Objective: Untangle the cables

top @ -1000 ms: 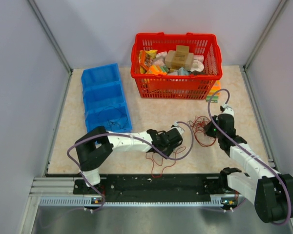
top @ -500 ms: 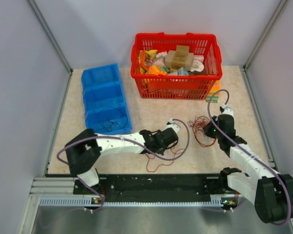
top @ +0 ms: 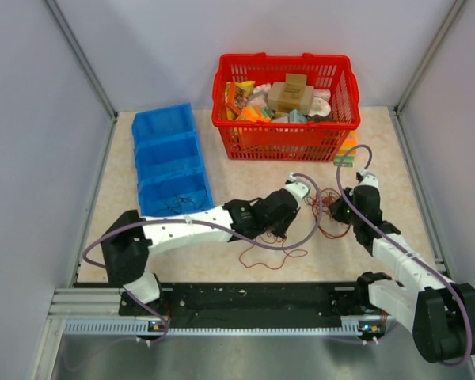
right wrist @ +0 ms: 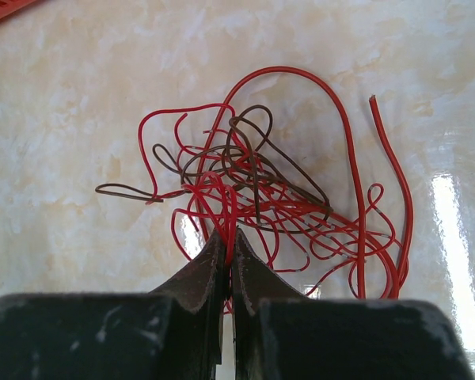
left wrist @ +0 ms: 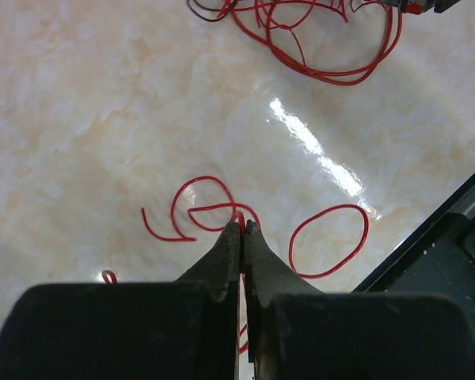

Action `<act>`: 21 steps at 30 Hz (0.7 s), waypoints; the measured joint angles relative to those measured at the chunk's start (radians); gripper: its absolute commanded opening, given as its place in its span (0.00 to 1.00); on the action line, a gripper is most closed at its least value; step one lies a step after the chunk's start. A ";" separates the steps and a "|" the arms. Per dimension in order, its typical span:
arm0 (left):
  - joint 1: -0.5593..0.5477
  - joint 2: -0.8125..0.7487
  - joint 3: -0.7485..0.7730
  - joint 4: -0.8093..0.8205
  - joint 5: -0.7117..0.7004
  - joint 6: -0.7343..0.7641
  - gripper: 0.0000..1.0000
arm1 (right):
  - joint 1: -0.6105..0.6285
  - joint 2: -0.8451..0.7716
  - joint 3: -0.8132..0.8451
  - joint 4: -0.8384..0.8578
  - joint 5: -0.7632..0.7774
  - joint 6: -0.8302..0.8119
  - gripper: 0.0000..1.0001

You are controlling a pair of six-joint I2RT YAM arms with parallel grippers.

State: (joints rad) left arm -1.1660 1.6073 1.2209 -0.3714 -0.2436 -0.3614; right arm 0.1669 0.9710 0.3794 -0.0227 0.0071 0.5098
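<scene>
The cables form a loose tangle [right wrist: 261, 182] of thin red and dark-red wires on the marble tabletop, right of centre [top: 326, 207]. My right gripper [right wrist: 231, 231] is shut on a few red strands at the tangle's near edge; the top view shows it [top: 338, 212] beside the bundle. A single red cable [left wrist: 329, 241] lies apart in open loops, nearer the front edge [top: 261, 257]. My left gripper [left wrist: 243, 226] is shut on a bend of that cable, with the tangle [left wrist: 301, 32] ahead of it. From above, the left gripper [top: 279, 229] is just left of the tangle.
A red basket [top: 285, 131] full of packets stands at the back. Blue bins [top: 170, 158] sit at the left. A small coloured stack [top: 347, 149] lies by the basket's right corner. The black base rail [top: 253, 297] runs along the near edge [left wrist: 451, 245].
My left gripper has shut on the single red cable, and the arm has swung right and away, toward the tangle, dragging the cable. The right arm has not moved.
</scene>
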 measured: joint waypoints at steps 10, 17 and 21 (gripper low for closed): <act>0.000 0.201 0.073 0.012 0.045 0.034 0.98 | 0.000 -0.025 -0.005 0.004 -0.002 0.000 0.00; -0.001 0.188 0.044 0.024 0.046 0.042 0.98 | 0.000 -0.026 -0.007 0.010 -0.008 0.000 0.00; -0.002 0.186 0.020 0.039 0.061 0.044 0.98 | 0.000 -0.019 -0.007 0.013 -0.016 0.000 0.00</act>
State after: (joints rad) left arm -1.1679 1.7935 1.2411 -0.3321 -0.1822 -0.3176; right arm 0.1669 0.9520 0.3725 -0.0101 -0.0090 0.5098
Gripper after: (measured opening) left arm 0.985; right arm 0.009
